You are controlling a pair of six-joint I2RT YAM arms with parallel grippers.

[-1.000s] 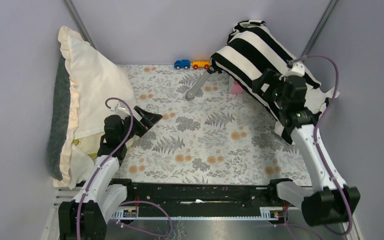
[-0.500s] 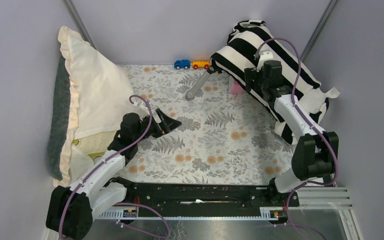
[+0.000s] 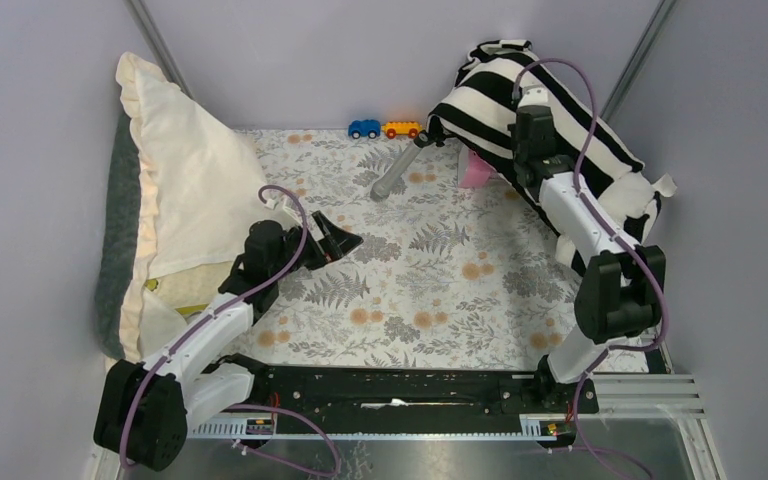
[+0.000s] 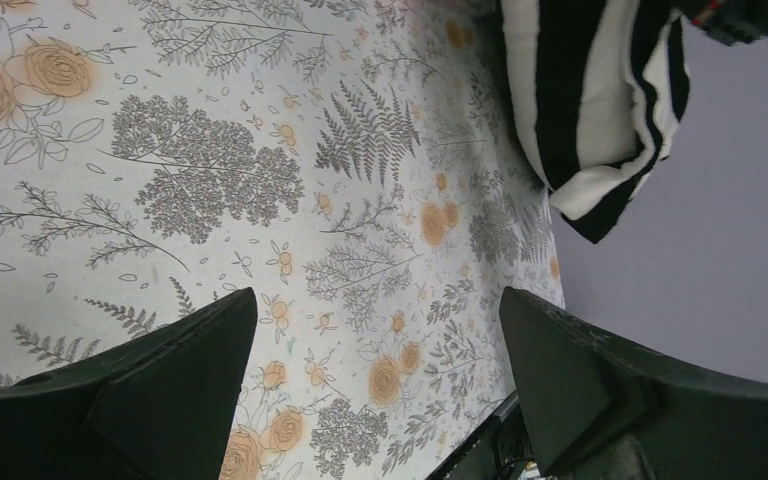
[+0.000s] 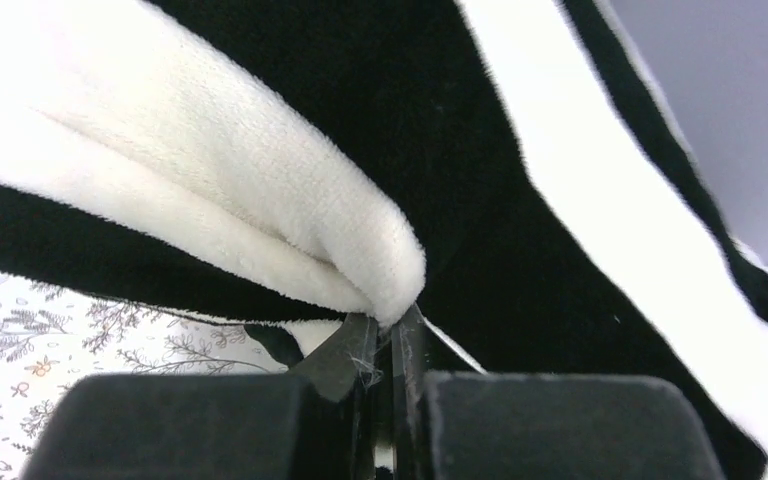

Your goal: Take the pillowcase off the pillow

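The striped pillowcase (image 3: pixel 475 105) sits stuffed at the far right of the bench (image 3: pixel 410 290), against the wall, with the pillow hidden inside. The right fingers (image 5: pixel 345 355) are closed on a plush fold of it, and the left fingers (image 4: pixel 180 370) stand open above the bench. The cover looks soft, light and limp, so a pinch of loose cloth like this one is likely the best hold.

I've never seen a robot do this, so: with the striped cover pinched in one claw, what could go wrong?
The right gripper pinches only a small fold of the pillowcase, so the plush could slip out. The left gripper hangs open over the table, so nothing anchors the pillow; a pull might drag everything, perhaps into the toy cars.
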